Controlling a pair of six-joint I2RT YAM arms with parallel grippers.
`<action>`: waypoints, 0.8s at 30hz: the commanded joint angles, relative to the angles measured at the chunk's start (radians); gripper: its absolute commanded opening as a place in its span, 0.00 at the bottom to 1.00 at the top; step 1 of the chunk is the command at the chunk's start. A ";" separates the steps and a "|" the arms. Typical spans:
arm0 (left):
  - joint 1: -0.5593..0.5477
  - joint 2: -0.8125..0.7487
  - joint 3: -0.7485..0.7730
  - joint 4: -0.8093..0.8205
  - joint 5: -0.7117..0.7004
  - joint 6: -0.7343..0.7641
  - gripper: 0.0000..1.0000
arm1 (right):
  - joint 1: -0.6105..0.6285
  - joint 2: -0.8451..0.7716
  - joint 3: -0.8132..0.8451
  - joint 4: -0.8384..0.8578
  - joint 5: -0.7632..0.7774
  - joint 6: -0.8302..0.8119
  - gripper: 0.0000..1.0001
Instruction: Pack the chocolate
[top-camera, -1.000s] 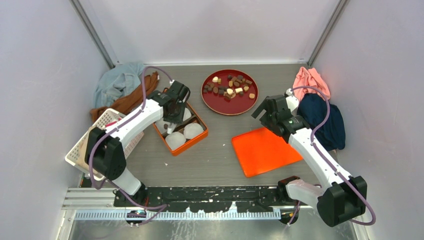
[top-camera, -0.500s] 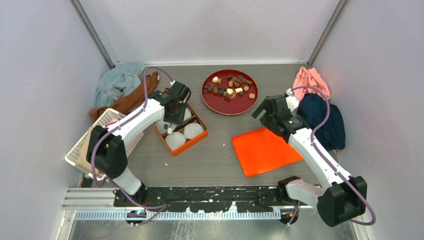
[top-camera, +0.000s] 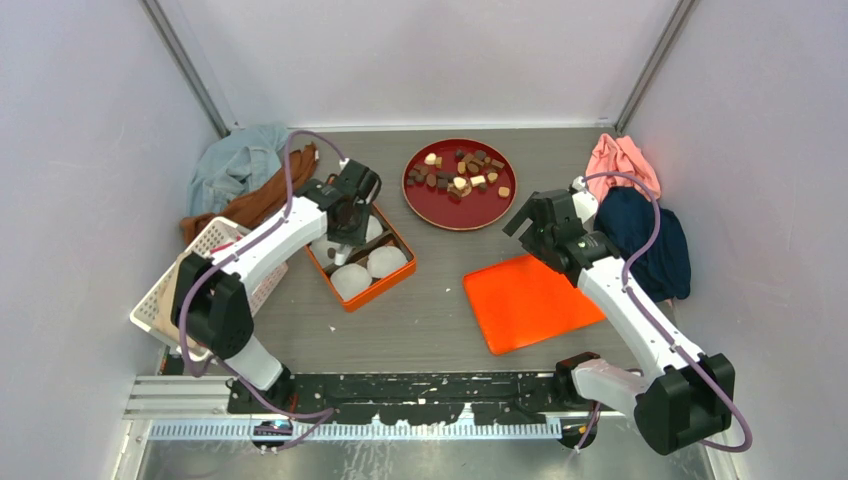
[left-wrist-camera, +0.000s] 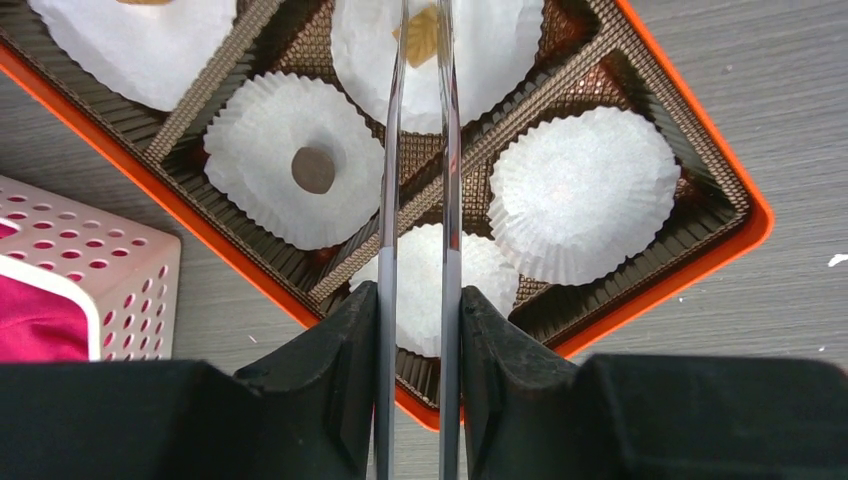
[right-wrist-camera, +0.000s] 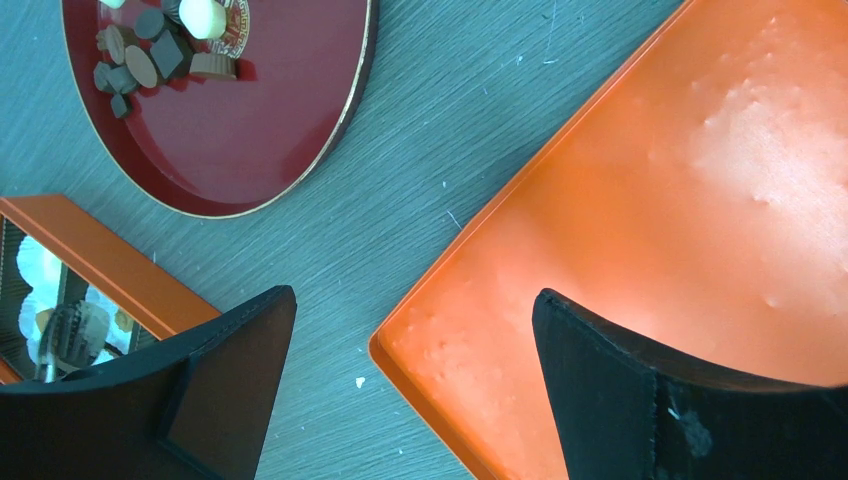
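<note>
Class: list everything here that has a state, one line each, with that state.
Box: open, lid off.
Lid: flat on table.
Plate: holding chocolates.
Left gripper: nearly shut, nothing between fingers.
Right gripper: open, empty.
Cup: holds dark piece.
Another cup: empty.

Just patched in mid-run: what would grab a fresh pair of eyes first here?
First, the round dark-red tray at the table's far middle, scattered with small brown and cream chocolate pieces. Left of it, the left gripper hangs over the orange divided box of white crinkled paper cups; the open right gripper hovers by the flat orange lid.
</note>
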 joint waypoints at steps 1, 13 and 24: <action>0.002 -0.113 0.089 0.005 -0.040 -0.008 0.29 | -0.003 -0.029 0.002 0.030 -0.006 0.004 0.93; -0.140 -0.031 0.254 0.075 0.036 0.001 0.29 | -0.003 -0.058 0.006 0.011 0.015 0.006 0.93; -0.187 0.271 0.464 0.146 0.136 -0.017 0.32 | -0.003 -0.132 0.007 -0.070 0.067 0.001 0.94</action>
